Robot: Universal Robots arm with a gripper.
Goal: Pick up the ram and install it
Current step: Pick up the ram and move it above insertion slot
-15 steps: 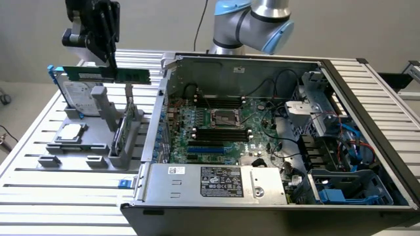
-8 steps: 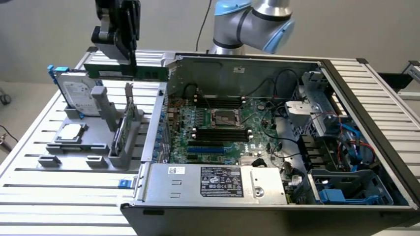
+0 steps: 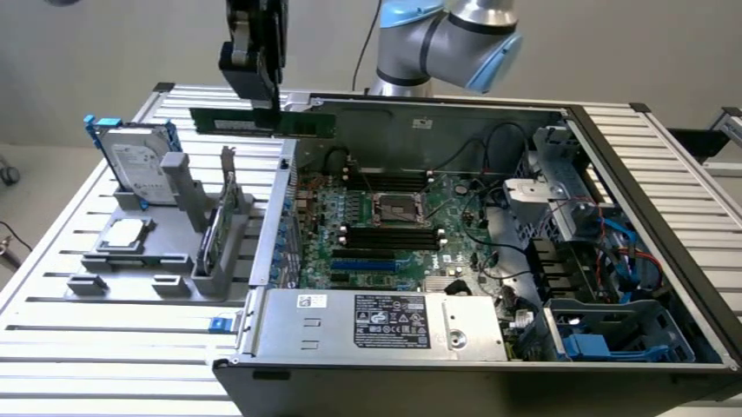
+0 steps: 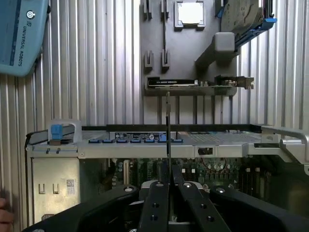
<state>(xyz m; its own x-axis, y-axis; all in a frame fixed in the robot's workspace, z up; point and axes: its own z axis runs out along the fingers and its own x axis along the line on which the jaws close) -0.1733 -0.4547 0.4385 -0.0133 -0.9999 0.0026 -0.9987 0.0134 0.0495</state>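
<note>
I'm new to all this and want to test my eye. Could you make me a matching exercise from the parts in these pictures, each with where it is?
Things:
1. ram
2. hard drive
3. processor
4. motherboard

Places:
A. lying flat on the grey holder
B. inside the open case
C. held in the gripper, up in the air
D. standing upright on the holder

Pairs: 1-C, 2-D, 3-A, 4-B
</note>
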